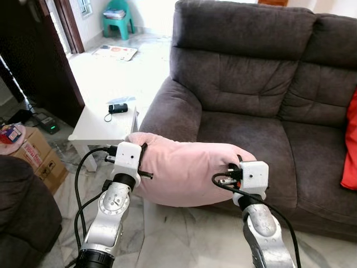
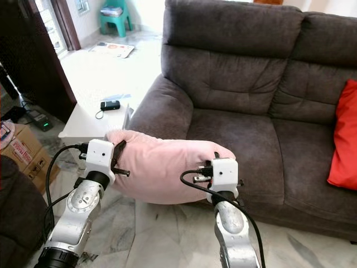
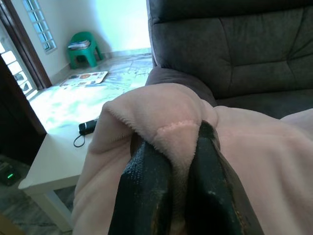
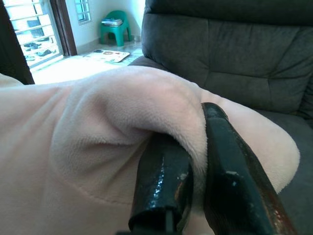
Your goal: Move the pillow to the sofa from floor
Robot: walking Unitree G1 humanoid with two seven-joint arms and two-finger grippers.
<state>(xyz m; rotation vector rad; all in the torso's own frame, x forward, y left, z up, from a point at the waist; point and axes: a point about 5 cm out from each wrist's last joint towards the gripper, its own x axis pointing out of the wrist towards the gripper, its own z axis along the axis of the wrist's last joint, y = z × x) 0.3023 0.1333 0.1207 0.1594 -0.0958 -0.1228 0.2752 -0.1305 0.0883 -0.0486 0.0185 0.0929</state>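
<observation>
Two hands, left [image 3: 178, 161] and right [image 4: 193, 161], pinching plush pink pillow [image 1: 187, 167] before grey sofa [image 1: 251, 72].

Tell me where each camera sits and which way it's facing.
Left eye: head, looking down at the pink pillow before the grey sofa; both arms show.
Right eye: same scene, shifted; red cushion clearer.
Left wrist: along the left gripper, pinching pillow fabric.
Right wrist: along the right gripper, likewise.
Both wrist views share the green stool.

Plush pillow [image 1: 187, 170], plain pale pink; fabric sofa [image 1: 262, 84], dark charcoal grey; cushion [image 1: 350, 142], solid red. Low side table [image 1: 97, 125], white; plastic stool [image 1: 118, 19], teal green; gripper fingers [image 3: 146, 196], glossy black.
</observation>
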